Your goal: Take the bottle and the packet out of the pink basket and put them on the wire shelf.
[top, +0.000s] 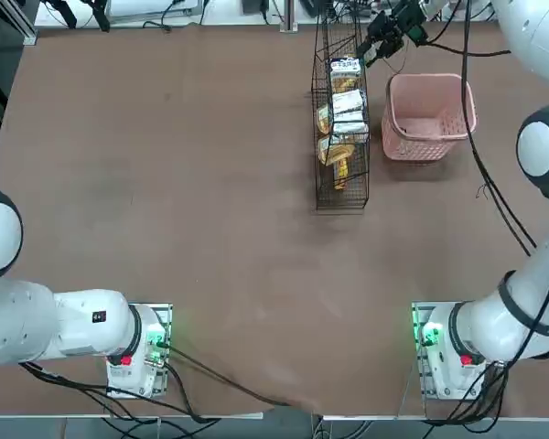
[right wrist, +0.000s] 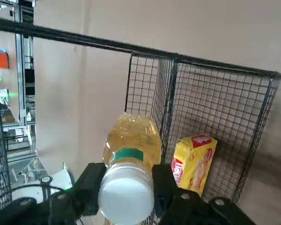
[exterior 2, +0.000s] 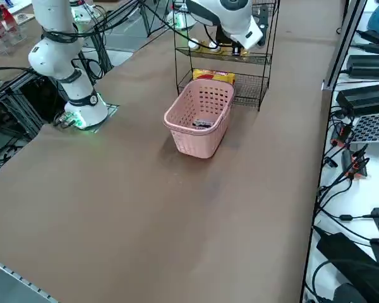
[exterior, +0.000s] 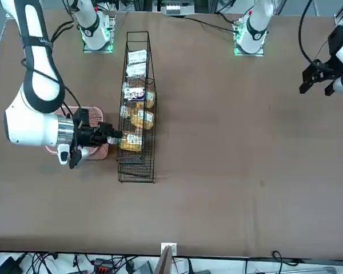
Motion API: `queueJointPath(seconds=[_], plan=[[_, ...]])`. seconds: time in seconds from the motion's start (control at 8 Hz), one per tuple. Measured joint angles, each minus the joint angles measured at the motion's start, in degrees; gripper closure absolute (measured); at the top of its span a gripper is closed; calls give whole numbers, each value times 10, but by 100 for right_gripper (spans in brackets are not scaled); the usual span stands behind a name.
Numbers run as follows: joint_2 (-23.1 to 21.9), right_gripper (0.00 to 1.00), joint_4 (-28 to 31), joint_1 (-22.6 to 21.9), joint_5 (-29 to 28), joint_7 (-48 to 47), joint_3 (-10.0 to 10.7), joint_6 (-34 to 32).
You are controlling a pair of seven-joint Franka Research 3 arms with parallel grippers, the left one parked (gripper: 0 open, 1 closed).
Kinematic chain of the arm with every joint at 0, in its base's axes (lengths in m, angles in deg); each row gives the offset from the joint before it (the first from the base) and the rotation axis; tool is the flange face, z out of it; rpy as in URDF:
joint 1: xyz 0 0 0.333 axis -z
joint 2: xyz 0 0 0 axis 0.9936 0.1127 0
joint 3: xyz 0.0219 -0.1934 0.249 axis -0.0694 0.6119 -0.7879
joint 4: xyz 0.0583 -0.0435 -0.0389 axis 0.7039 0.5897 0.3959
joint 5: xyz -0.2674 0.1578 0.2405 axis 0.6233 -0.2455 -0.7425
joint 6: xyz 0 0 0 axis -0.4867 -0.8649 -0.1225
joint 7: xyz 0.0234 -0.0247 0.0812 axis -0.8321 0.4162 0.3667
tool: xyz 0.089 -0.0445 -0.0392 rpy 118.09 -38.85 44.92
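- The bottle (right wrist: 131, 154) holds amber-yellow liquid, wears a green band at the neck and has a white cap.
- The right gripper (right wrist: 126, 187) is black.
- The wire shelf (right wrist: 215, 136) is black mesh.
- A packet (right wrist: 194, 161) inside the shelf is yellow with red print.
- The pink basket (exterior 2: 202, 120) is pale pink, its sides dotted with rows of small holes.
- A white packet with dark print (exterior 2: 202, 124) lies in the basket.
- The table (top: 165, 183) is plain brown.

your bottle (right wrist: 131, 154) of amber liquid, white cap, hangs tilted at the wire shelf (top: 340, 119); a packet (exterior 2: 203, 123) lies in the pink basket (exterior 2: 199, 120).
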State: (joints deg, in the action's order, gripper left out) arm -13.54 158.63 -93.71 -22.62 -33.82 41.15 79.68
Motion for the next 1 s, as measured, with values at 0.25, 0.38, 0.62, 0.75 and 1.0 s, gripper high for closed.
queueJointPath(seconds=[0.25,0.38,0.62,0.75,1.0], plan=[[0,45,0,0,-1,-28,-3,4],[1,45,0,-1,-1,-43,-7,9],[6,45,0,-2,0,-54,-13,14],[9,45,0,-4,-1,-55,-14,16],[14,45,0,-7,-1,-56,-19,27]])
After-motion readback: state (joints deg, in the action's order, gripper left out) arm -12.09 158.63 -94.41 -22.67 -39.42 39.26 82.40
